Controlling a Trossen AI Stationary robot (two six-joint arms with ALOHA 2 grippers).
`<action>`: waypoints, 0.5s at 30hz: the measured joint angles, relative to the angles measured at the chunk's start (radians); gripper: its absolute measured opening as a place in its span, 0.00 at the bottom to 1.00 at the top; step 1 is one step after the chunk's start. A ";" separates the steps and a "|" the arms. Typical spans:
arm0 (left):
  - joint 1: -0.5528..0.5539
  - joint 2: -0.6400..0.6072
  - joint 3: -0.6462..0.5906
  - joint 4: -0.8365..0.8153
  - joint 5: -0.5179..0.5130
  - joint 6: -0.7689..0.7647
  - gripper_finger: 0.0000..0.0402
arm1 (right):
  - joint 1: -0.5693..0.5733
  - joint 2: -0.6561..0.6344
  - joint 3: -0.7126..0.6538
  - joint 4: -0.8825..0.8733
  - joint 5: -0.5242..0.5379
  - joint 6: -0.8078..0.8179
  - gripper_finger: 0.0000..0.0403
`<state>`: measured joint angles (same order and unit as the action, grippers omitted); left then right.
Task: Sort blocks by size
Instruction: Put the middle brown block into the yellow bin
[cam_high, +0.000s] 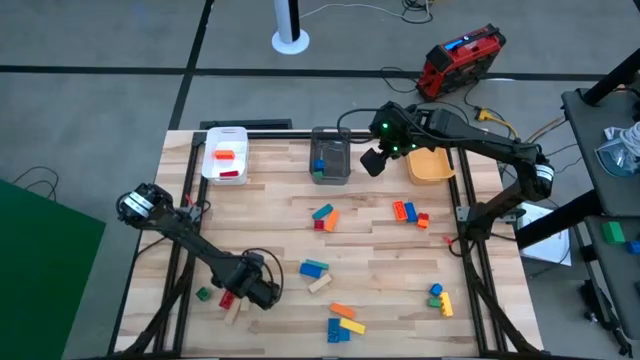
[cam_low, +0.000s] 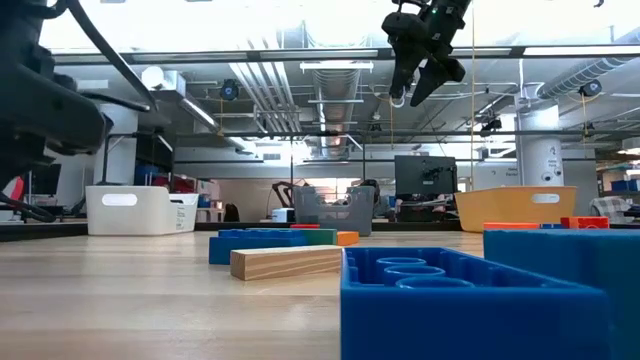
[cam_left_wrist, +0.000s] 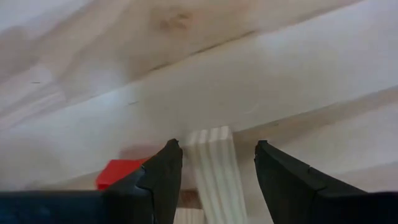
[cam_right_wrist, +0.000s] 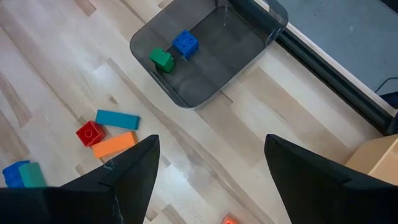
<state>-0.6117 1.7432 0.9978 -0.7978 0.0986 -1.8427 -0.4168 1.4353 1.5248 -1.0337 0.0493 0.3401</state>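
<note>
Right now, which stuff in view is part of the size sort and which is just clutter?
Job:
- loose blocks on the table
- wooden bar between the open left pincer fingers
- white bin, grey bin, orange bin
- right pincer, open, raised near the grey bin

Lying about:
- red case on the floor
- white post base

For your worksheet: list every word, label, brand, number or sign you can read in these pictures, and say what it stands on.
No text can be read in any view.
White bin: a pale label patch, blank or too blurred to read.
Orange bin: the same kind of patch, unreadable.
Red case on the floor: a blue patch, too small to read.
The blocks, such as the wooden block, carry no lettering.
</note>
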 joint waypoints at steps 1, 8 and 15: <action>0.000 0.000 -0.009 0.022 0.000 0.000 0.44 | 0.000 0.000 0.000 -0.001 0.000 0.000 0.68; 0.000 -0.003 -0.037 0.074 0.001 0.000 0.39 | 0.000 0.000 -0.001 0.000 0.000 0.000 0.68; 0.000 -0.002 -0.042 0.082 -0.003 0.003 0.26 | 0.000 0.000 -0.001 0.001 0.002 0.000 0.70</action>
<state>-0.6117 1.7409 0.9562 -0.7157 0.0956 -1.8393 -0.4168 1.4357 1.5238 -1.0328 0.0515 0.3397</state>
